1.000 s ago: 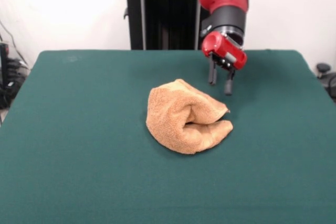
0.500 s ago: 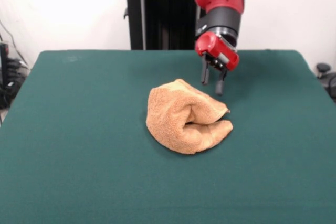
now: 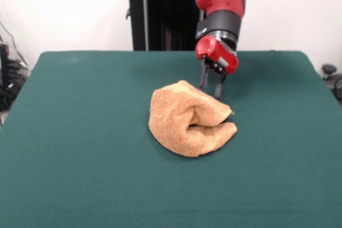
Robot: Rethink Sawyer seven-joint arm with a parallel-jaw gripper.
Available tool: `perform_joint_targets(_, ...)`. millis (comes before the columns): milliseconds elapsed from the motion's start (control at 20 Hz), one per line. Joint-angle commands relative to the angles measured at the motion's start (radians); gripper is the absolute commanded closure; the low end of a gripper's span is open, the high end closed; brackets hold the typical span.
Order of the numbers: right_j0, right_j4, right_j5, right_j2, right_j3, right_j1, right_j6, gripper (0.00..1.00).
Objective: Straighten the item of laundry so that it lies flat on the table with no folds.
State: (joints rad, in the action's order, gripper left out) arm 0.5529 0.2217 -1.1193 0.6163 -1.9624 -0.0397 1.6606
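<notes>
The item of laundry (image 3: 188, 125) is an orange-tan terry towel, bunched and folded over itself near the middle of the green table (image 3: 80, 132). Its folds roll into a lump, with a crease opening toward the right. My gripper (image 3: 210, 90) hangs just behind the towel's upper right part, fingers pointing down. It is open with a small gap and holds nothing. Its fingertips are close above the towel's far edge, and I cannot tell whether they touch it.
The table's green cloth stretches wide on all sides of the towel. A black stand (image 3: 160, 20) rises behind the table's far edge. Dark equipment (image 3: 8, 78) sits off the left edge, and a small dark object (image 3: 331, 76) off the right edge.
The gripper has moved left and toward the towel, from the open table on the right to a spot just behind the towel. The towel has not moved.
</notes>
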Motion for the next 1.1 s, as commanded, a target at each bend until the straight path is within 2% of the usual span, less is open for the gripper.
perform_joint_targets(50,0.020,0.065,0.093,-0.056,0.098,-0.061,0.020,0.00)
perform_joint_targets(800,0.015,0.076,0.083,-0.056,0.106,-0.079,0.044,0.00)
perform_joint_targets(1100,0.024,0.091,0.022,-0.050,0.093,-0.071,0.062,0.00)
